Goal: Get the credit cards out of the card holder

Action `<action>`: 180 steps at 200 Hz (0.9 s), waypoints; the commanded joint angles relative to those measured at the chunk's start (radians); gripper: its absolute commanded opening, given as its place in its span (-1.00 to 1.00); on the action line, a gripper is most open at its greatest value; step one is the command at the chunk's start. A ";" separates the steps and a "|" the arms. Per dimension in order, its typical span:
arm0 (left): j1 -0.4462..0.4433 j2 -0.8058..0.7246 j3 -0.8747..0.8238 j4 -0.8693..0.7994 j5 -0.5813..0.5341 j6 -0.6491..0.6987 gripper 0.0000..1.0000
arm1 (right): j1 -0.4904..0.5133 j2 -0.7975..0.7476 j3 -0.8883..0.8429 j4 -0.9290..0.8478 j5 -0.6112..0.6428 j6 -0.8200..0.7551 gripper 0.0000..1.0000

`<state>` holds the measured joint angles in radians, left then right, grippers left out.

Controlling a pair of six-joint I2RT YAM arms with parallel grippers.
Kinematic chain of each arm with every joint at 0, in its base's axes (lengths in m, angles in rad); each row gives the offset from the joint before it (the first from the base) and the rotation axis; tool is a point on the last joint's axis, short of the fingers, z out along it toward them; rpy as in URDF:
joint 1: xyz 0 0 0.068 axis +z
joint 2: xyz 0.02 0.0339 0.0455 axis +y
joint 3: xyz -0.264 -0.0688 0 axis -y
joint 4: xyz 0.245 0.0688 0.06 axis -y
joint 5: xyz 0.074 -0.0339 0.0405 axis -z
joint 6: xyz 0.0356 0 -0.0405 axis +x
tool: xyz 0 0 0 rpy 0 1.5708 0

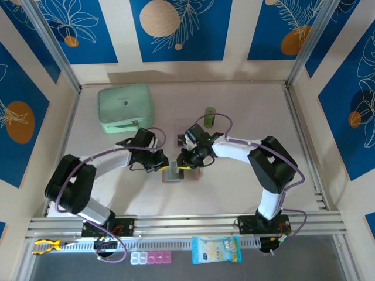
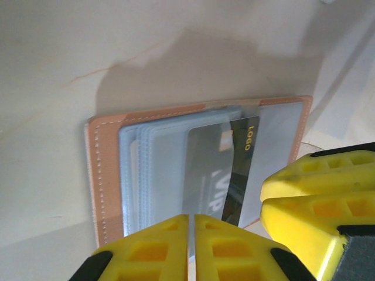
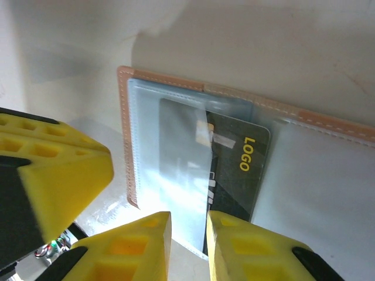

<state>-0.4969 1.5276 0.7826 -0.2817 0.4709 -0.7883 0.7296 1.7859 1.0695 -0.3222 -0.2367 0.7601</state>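
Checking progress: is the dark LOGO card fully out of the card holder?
No, the dark card lies partly tucked under a clear pocket of the open card holder.

- Arms: I count two, each with one gripper: left gripper (image 1: 163, 164), right gripper (image 1: 183, 159).
- Card holder (image 2: 105, 175): one, lying open.
- Credit cards: I can confirm one, a dark card (image 3: 237, 175) with "LOGO" in gold.
- Clear sleeves (image 2: 158, 175) in the holder: several, stacked; I cannot get an exact count.
- Mint-green zip case (image 1: 125, 107): one.
- Green cylinder (image 1: 210, 116): one.
- Blue-and-white packet (image 1: 216, 250): one.
- Yellow tool (image 1: 47, 246): one.
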 commanded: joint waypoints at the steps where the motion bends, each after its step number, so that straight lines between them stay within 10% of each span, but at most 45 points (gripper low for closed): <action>1: -0.018 0.016 0.027 -0.023 0.020 0.014 -0.81 | -0.017 -0.045 -0.031 0.016 -0.025 0.021 -0.51; 180: -0.062 0.105 0.002 -0.042 -0.036 0.019 -0.96 | -0.050 0.038 -0.071 0.049 -0.107 0.044 -0.48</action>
<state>-0.5529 1.6123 0.7883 -0.2779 0.4709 -0.7830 0.6865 1.7985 1.0111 -0.2726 -0.3054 0.7940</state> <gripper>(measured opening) 0.061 0.259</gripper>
